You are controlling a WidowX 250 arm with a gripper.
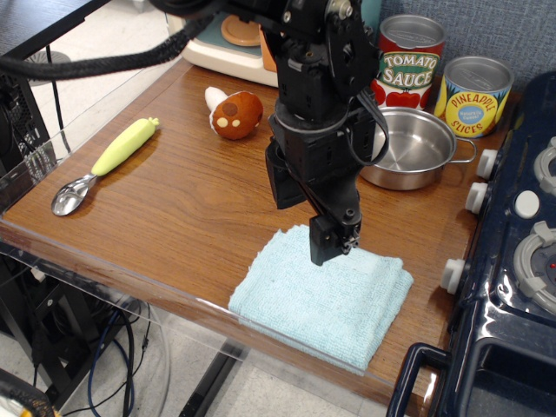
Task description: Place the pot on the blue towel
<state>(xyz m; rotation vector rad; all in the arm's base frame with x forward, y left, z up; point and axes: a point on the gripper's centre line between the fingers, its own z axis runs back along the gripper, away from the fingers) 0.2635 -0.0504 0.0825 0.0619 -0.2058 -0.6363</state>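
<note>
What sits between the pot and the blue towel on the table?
In the single camera view, only bare wood separates the pot from the blue towel. The gripper, above the towel, partly hides that stretch.

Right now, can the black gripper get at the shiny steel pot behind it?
Probably yes. The black gripper hangs over the light blue folded towel, while the shiny steel pot sits open-topped behind the arm. The tomato sauce can and pineapple can stand behind the pot, not between.
</note>
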